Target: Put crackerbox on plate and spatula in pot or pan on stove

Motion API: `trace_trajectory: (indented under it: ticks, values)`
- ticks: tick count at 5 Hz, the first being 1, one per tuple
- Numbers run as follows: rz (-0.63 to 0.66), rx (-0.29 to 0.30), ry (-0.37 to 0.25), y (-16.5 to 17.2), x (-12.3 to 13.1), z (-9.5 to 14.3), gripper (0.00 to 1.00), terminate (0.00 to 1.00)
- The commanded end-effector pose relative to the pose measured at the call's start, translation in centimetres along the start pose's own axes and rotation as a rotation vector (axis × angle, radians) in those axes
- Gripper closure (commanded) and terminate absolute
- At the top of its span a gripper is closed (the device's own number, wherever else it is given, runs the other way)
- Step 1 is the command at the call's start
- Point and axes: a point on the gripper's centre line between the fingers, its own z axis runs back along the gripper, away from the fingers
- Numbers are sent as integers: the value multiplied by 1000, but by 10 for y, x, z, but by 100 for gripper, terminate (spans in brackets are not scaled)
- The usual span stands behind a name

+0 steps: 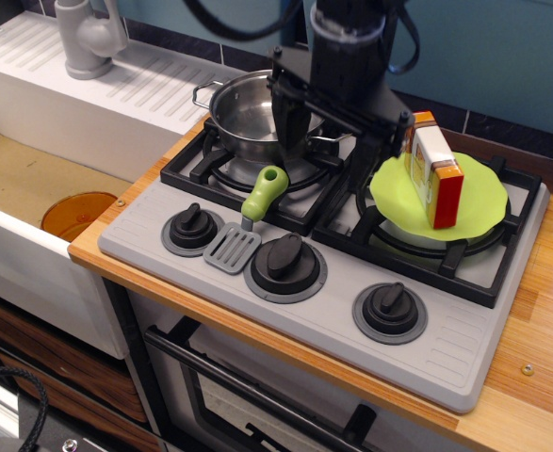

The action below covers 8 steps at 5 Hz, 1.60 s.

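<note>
observation.image view: spatula (246, 220) lies on the stove (285, 282) front, grey slotted blade flat betw the left and middle knobs (285, 256), green handle angled up onto the left burner grate (257, 174), tip near the pot (257, 111) base. Pot sits upright on that back-left burner and looks empty. Crackerbox (433, 174) stands on its long narrow side on the plate (455, 202), leaning a bit, so that half looks done imo. Gripper (325, 132) hangs over the gap betw the two burners, fingers spread wide w/ nothing betw them, one finger (286, 118) in front of the pot, the other beside the box but not touching afaict. Step in hand looks like the spatula grab. To do it well: come down over the green handle where it's propped on the grate, since there's clearance under it, fingers across the handle width. Avoid the blade, it's flat on the panel and hemmed by knobs. Lift clear of the pot rim before moving over, then drop blade-first into the pot. Watch the near loop handle (203, 91).
</note>
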Motion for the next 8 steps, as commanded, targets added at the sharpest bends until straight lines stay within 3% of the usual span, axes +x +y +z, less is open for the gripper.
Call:
trace_trajectory:
  ticks: [1,4,7,8]
  values:
    - [67,56,-109,23,-4,10,0,0]
    - [79,65,-190,48,-17,-13,0,0]
    - [110,28,-218,45,-17,-57,0,0]
    - [130,36,-187,39,-15,-59,100,0]
